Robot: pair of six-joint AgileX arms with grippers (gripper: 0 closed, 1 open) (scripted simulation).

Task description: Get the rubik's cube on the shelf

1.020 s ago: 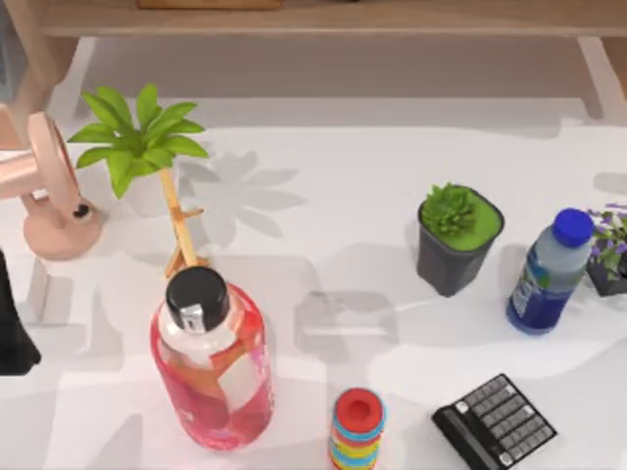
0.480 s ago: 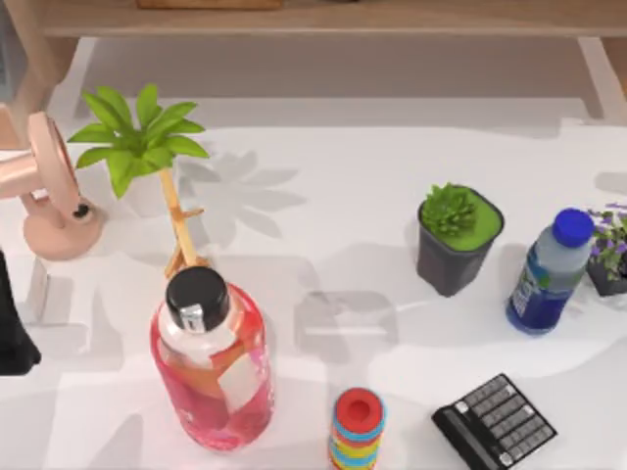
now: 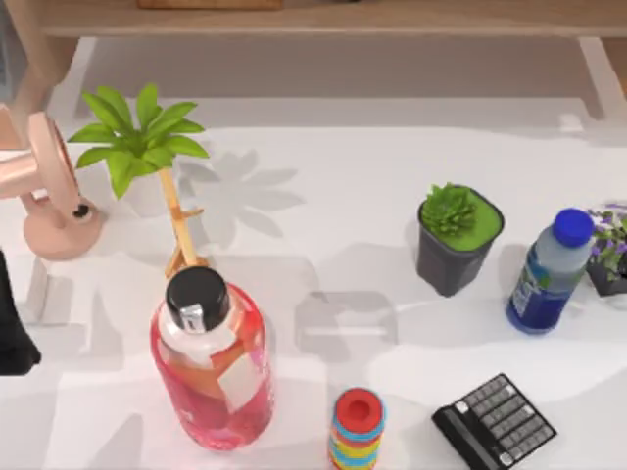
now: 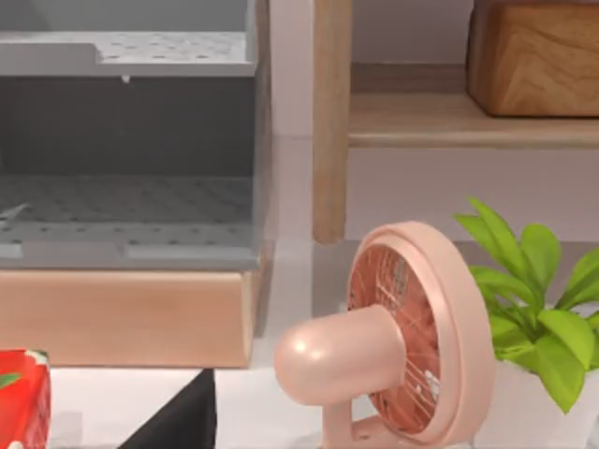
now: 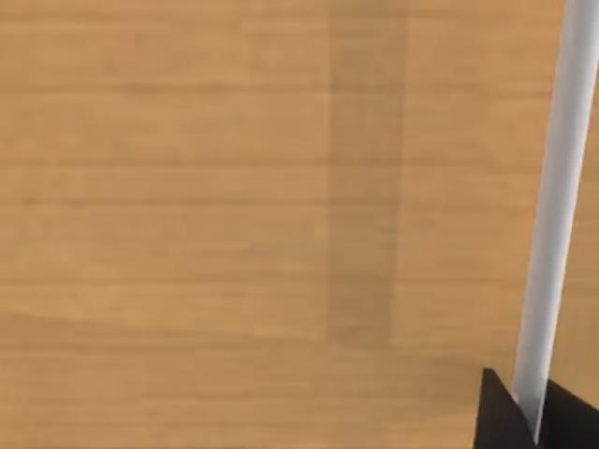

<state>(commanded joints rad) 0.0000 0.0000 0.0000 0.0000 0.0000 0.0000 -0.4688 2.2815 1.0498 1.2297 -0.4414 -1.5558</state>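
top view: shelf at twelve o'clock, cube unseen

top view had the shelf (image 3: 323, 18) running along the twelve o'clock edge of the white table (image 3: 323, 186). the rubik's cube could not be made out anywhere, so its place cannot be told. a pink fan (image 3: 54, 191) stood at nine o'clock beside a small palm (image 3: 142, 137); a red bottle (image 3: 211, 357) stood at seven o'clock, ring stack (image 3: 358, 429) at six, calculator (image 3: 495, 421) at five, green plant pot (image 3: 456, 240) and blue bottle (image 3: 549, 272) at three. a dark part of the left arm (image 3: 12, 328) sat at the nine o'clock edge. whether either arm's jaws were apart or together cannot be told. right wrist view faced tan wood (image 5: 234, 187).
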